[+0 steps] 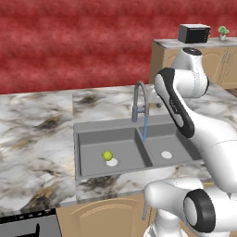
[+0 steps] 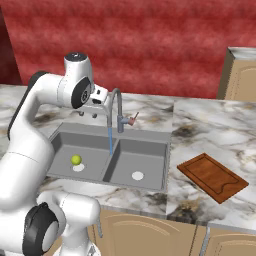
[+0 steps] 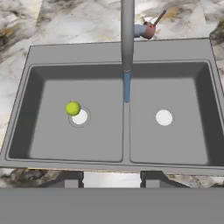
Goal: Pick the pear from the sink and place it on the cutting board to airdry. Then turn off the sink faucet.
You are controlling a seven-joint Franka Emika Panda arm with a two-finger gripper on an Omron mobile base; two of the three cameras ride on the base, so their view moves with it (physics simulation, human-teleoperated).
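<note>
The pear (image 3: 73, 108) is a small yellow-green ball lying in the left basin of the grey sink (image 3: 87, 52), touching the edge of the white drain. It also shows as pear (image 1: 108, 155) and pear (image 2: 76, 159). My gripper (image 2: 87, 114) hangs high above the sink's front edge, in front of the faucet (image 2: 117, 107), and is open with nothing between its fingertips (image 3: 70, 179). A blue stream of water (image 3: 126, 87) runs from the faucet spout (image 3: 127, 35) onto the divider between the basins. The reddish-brown cutting board (image 2: 212, 176) lies on the counter right of the sink.
The faucet's small side handle (image 3: 151, 29) sticks out to the right of its base. Marble counter (image 1: 37, 134) surrounds the sink. A dark microwave (image 1: 194, 33) and a potted plant (image 1: 223, 32) stand on a far cabinet. A wooden cabinet (image 2: 242, 75) rises at the back right.
</note>
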